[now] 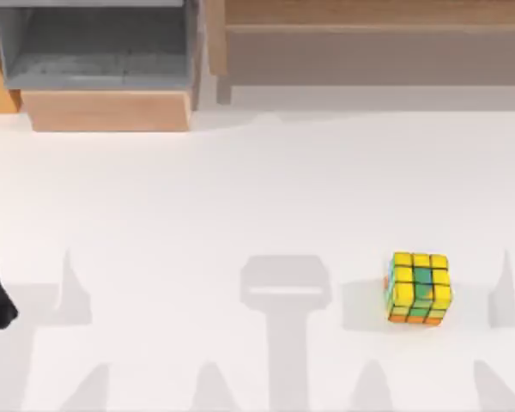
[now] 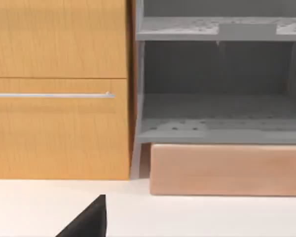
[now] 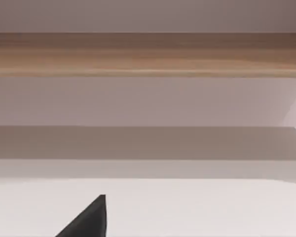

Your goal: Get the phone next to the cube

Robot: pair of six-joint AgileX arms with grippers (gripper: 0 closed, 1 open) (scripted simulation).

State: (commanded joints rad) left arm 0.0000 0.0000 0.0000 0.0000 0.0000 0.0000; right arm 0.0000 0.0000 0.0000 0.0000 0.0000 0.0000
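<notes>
White table (image 1: 240,189) fronts grey shelving (image 1: 94,47), wooden cabinet (image 2: 59,89).

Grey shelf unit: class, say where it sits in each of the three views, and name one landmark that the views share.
Top view: the grey shelf unit is in the upper left corner, behind a pale wooden block.
Left wrist view: it stands straight ahead, above that block and beside a wooden cabinet.
Right wrist view: this camera faces a long wooden ledge instead.
Shared landmark: the white table, seen in all three.
</notes>
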